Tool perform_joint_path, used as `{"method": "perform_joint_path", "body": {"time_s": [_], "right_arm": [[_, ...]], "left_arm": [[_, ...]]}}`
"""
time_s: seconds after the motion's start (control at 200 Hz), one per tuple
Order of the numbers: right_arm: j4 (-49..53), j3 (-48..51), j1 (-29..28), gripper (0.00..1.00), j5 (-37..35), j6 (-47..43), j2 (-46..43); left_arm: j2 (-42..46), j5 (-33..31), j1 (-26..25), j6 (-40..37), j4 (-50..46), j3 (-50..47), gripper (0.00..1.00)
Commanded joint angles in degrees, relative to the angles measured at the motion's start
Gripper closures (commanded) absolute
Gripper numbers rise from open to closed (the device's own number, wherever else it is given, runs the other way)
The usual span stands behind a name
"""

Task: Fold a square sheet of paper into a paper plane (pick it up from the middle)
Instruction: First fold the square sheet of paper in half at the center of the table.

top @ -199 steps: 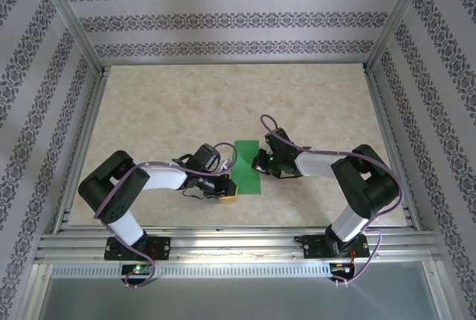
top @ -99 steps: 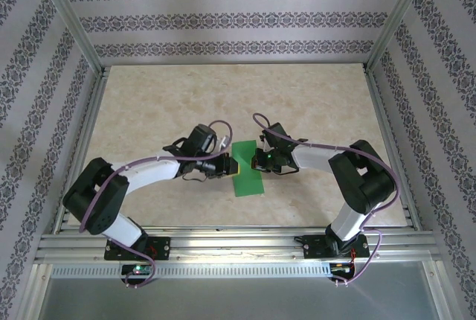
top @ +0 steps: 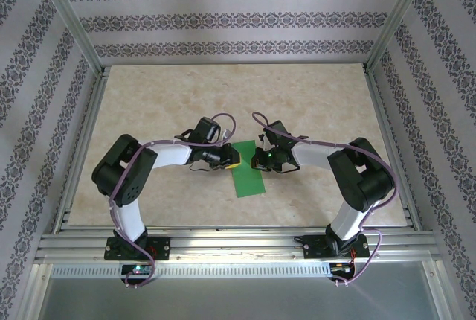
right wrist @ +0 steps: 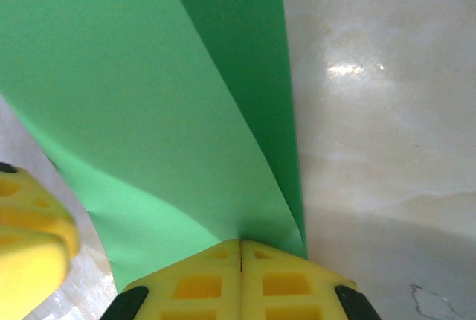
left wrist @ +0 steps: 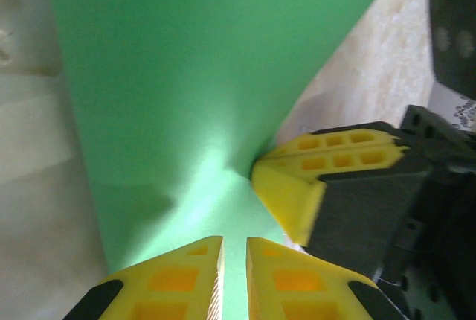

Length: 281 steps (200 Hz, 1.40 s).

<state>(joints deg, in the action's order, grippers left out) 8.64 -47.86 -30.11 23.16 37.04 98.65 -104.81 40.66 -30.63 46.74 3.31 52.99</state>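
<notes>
square sheet of paper [top: 248, 175] lies mid worktop [top: 163, 97], between the two arms, bright green. from the top view it reads as a narrow slanted strip. its far end is up between the two sets of fingers and its near end points toward the near edge of the worktop.

left arm [top: 130, 175] bends up from its base at the near left and reaches right across the worktop. left fingers [top: 233, 158], yellow, are at the left side of the paper's far end. in the left wrist view the left fingers [left wrist: 178, 279] stand almost together with only a thin slit between them. the green paper [left wrist: 171, 97] runs down into that slit, but they are not clamped on it. the paper there is lifted and curved, not flat, with a pucker drawn toward the right fingers [left wrist: 297, 186], which pinch it from the other side.

in the right wrist view the right fingers [right wrist: 201, 286] are pressed fully together, and the paper [right wrist: 134, 97] narrows into their tips, clamped. two layers show there, a lighter sheet in front and a darker strip along its right edge. one left finger [right wrist: 33, 245] sits blurred at the lower left of that view.

in the top view the right fingers [top: 258, 162] meet the right side of the paper's far end, close to the left ones. right arm [top: 357, 178] rises from the near right base and reaches left.
</notes>
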Motion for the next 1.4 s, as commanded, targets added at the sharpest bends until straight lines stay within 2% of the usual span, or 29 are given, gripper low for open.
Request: {"method": "perform_joint_path", "body": {"time_s": [0.0,0.255,0.555,0.814,1.079,1.399], "right_arm": [[6.14,1.43,0.23,1.00,-1.58,-1.02,2.52],[6.12,2.31,0.19,1.00,-2.11,-0.49,2.42],[6.30,2.42,0.23,1.00,-2.63,-0.30,2.16],[6.48,2.44,0.23,1.00,-2.74,-0.31,2.02],[6.30,3.09,0.21,1.00,-2.77,0.14,2.25],[6.65,2.60,0.23,1.00,-2.77,0.22,2.25]], "left_arm": [[-1.64,-0.91,0.40,-2.04,0.99,0.21,0.85],[-4.53,-1.64,0.71,-3.19,1.12,-1.76,0.85],[-0.85,-2.13,1.78,-3.68,-4.87,4.53,0.84],[-5.89,-1.10,2.94,-3.53,-3.81,7.37,0.84],[-8.52,-2.96,4.48,-4.43,-4.19,5.46,0.85],[-6.75,-0.16,5.58,-5.42,-6.34,10.65,0.82]]}}
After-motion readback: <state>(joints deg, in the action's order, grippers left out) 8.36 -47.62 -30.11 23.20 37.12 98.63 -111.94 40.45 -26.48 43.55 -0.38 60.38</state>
